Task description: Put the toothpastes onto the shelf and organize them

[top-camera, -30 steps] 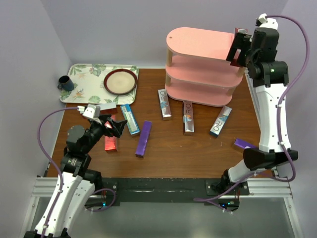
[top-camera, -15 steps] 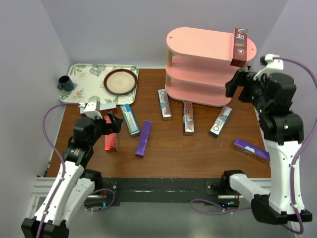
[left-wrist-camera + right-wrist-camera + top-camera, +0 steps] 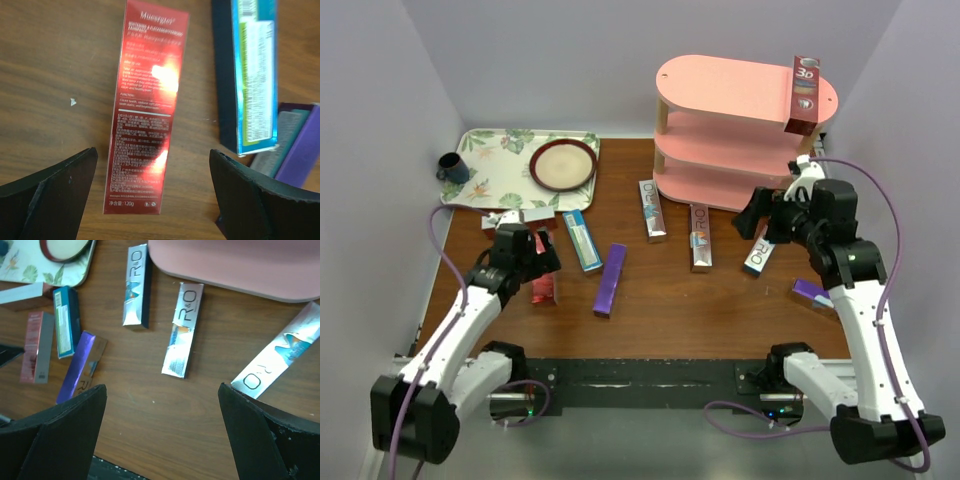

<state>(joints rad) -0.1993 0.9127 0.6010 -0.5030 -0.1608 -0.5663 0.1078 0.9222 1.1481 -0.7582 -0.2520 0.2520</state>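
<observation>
Left gripper point(image 3: 532, 258): spread wide and holding nothing; it hangs over the left of the wooden table point(image 3: 720, 310)
Red carton point(image 3: 542, 286): flat on the table right under the left gripper; in the left wrist view the left gripper point(image 3: 152, 155) has one finger on each side of the red carton point(image 3: 145, 115), with a gap both sides, and the carton runs lengthwise away from the wrist; how high the fingers hang above it cannot be told
Teal-blue carton point(image 3: 582, 241): flat, just right of the red one; it lies beyond the right-hand finger in the left wrist view point(image 3: 255, 75)
Purple carton point(image 3: 610, 280): flat, just right of the teal-blue one, slightly tilted
Right gripper point(image 3: 757, 215): also wide apart and empty; it hangs before the lowest board of the shelf point(image 3: 740, 85)
Silver-white cartons: three flat on the table by the shelf's foot; left one point(image 3: 652, 210), middle one point(image 3: 700, 237), right one point(image 3: 765, 246); in the right wrist view the middle one point(image 3: 182, 330) lies ahead of the gap between the fingers, and the right one point(image 3: 280, 357) lies just beyond the right finger
Red 3D carton point(image 3: 805, 95): on the shelf's top board, at its right end
Second purple carton point(image 3: 813, 292): on the table's right side, partly hidden by the right arm
Pale carton point(image 3: 520, 216): beside the tray's near edge
Floral tray point(image 3: 490, 170): far left; it carries a plate point(image 3: 563, 164) and a dark mug point(image 3: 452, 167)
</observation>
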